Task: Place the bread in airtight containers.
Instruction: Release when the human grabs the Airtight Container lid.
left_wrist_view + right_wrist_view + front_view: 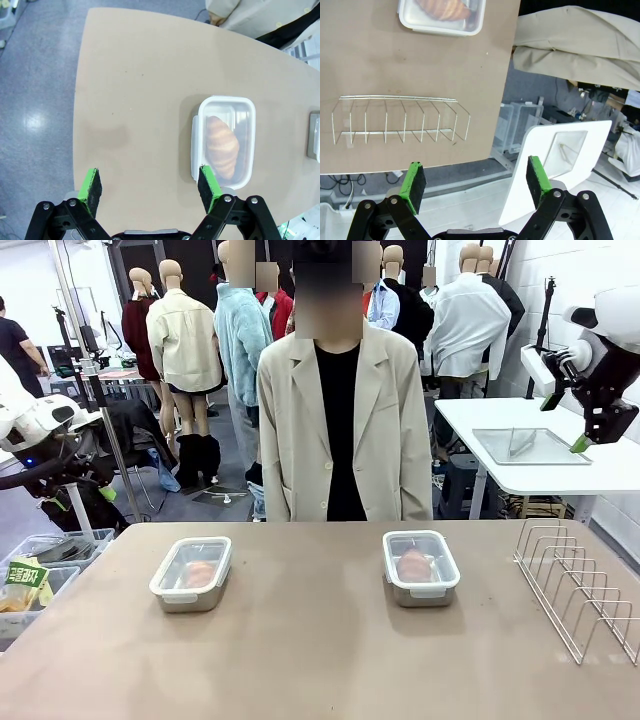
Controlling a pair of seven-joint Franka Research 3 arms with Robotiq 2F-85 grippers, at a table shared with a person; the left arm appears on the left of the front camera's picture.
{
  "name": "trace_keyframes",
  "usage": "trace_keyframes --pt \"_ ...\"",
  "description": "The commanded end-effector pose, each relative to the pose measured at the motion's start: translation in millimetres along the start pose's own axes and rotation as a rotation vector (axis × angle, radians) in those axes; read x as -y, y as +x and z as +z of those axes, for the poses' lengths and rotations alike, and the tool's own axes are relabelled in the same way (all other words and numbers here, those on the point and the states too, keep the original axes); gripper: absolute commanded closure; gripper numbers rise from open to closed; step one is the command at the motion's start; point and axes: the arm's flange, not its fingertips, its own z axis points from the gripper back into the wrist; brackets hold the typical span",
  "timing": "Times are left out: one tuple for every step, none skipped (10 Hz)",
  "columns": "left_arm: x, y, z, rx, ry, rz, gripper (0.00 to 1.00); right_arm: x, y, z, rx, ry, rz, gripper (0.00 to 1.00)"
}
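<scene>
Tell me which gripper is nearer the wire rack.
Right. The right gripper hangs open off the table edge just beyond the wire rack; the left gripper hovers open over the table's opposite end.

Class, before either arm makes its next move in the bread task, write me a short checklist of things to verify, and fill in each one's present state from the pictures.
1. Bread inside left container: ok, a croissant lies in it.
2. Bread inside right container: ok, a roll shows through the lid.
3. Lids on both tins: ok; latched tight, cannot tell.
4. Left gripper open and holding nothing: ok.
5. Right gripper open and holding nothing: ok.
6. Wire rack apart from the containers: ok.
</scene>
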Motion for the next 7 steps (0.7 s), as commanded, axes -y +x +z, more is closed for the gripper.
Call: trace_keyframes --pt "-1.5 0.0 2.1 0.001 0.011 -0.005 0.0 -0.6 -0.3 -0.6 0.018 -0.001 0.003 0.0" --pt "-1.5 0.0 2.1 0.001 0.011 -0.005 0.0 -0.6 -0.3 -0.6 0.018 -0.001 0.003 0.0" --pt "-1.5 0.0 2.1 0.001 0.011 -0.005 0.0 -0.6 -0.3 -0.6 0.018 -0.001 0.003 0.0" --pt "-1.5 0.0 2.1 0.001 0.011 -0.005 0.0 -0.6 -0.3 -0.6 0.018 -0.001 0.003 0.0" --pt "-1.5 0.0 2.1 0.001 0.011 -0.005 0.0 -0.6 -0.3 -0.6 0.018 -0.001 0.003 0.0" --pt "-1.5 0.0 2.1 0.001 0.011 -0.005 0.0 -0.6 -0.3 -0.6 0.018 -0.001 0.003 0.0" --pt "-1.5 0.0 2.1 0.001 0.011 -0.005 0.0 -0.6 -0.3 -0.6 0.018 -0.001 0.003 0.0"
